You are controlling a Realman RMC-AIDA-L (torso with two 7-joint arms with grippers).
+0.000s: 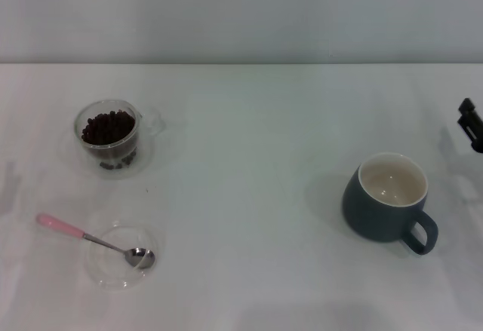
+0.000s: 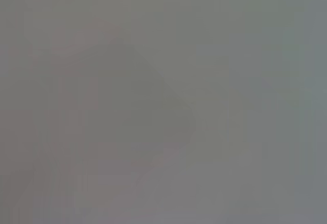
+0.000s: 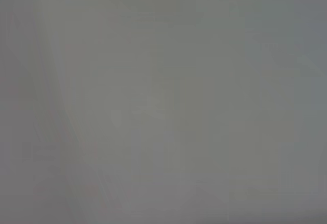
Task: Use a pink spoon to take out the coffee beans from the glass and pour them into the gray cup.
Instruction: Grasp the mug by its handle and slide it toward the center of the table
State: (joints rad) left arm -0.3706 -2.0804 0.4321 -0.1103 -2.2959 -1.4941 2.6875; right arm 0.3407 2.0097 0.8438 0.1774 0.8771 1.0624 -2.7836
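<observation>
Near the front-left corner of the tabletop, the pink spoon [image 1: 90,238] lies with its silver bowl inside a shallow clear dish [image 1: 121,256] and its pink handle propped over the rim, pointing toward the left edge. Behind it, toward the back-left, stands the glass [image 1: 112,135] loaded with coffee beans [image 1: 108,127]; a few beans look to be low down at its base. Well apart, toward the right edge, sits the gray cup [image 1: 388,199], upright, its inside bare, handle toward the front-right.

I judge nothing has begun: the spoon is untouched and step 1 is picking it up. I would bring the left arm, which I cannot see in any view, down on the pink handle where it rises clear of the dish rim, pinching across the handle rather than the thin neck so the bowl stays level afterwards. The dish may skid, so I would close gently.

Only a dark part of the right gripper [image 1: 471,124] shows at the right edge; I cannot tell how its fingers stand. Both wrist views show nothing usable.
</observation>
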